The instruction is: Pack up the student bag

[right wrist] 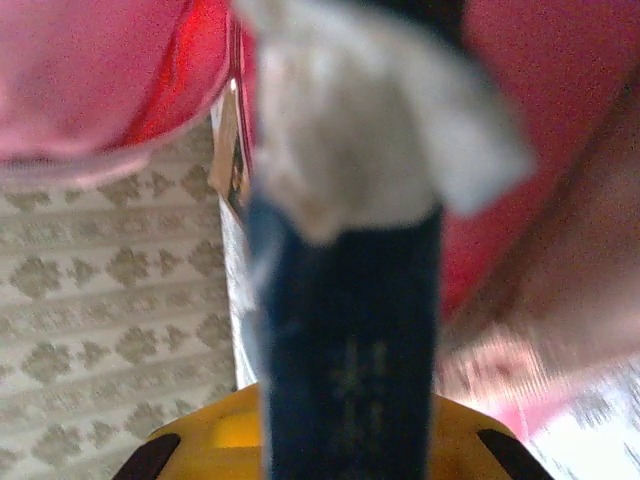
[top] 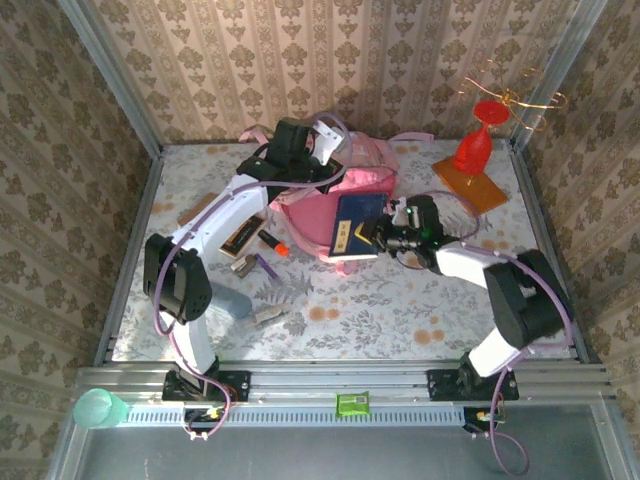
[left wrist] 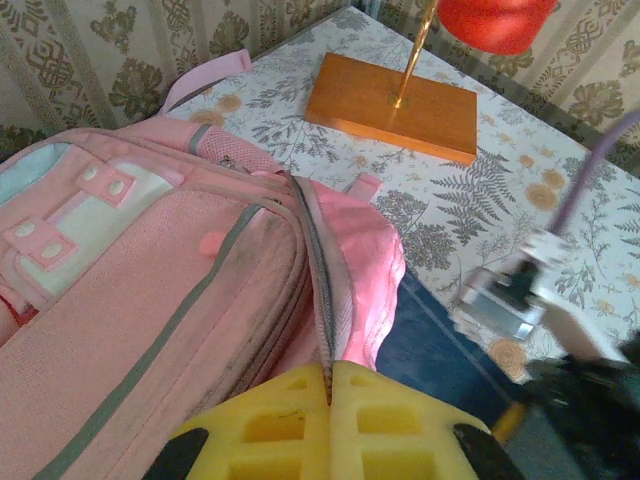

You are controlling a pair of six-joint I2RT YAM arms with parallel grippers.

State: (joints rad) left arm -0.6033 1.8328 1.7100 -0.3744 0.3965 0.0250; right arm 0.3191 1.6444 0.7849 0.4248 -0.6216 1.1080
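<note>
The left gripper's (left wrist: 328, 385) yellow fingers (left wrist: 265, 425) are pinched together on the zipped rim of the student bag (left wrist: 150, 270), holding that edge of the opening up. Behind them the wrist sits over the bag. The white forearm runs back diagonally to a raised elbow near the table's (top: 400, 310) left side, above the arm's base.

The right gripper (right wrist: 345, 400) is clamped on the spine of a blue book (top: 352, 225), whose front end sits at the pink fabric of the bag's mouth. This arm reaches leftward from a bent elbow on the near right.

The bag lies at the far middle of the table, left of an orange wooden base (left wrist: 390, 100).
</note>
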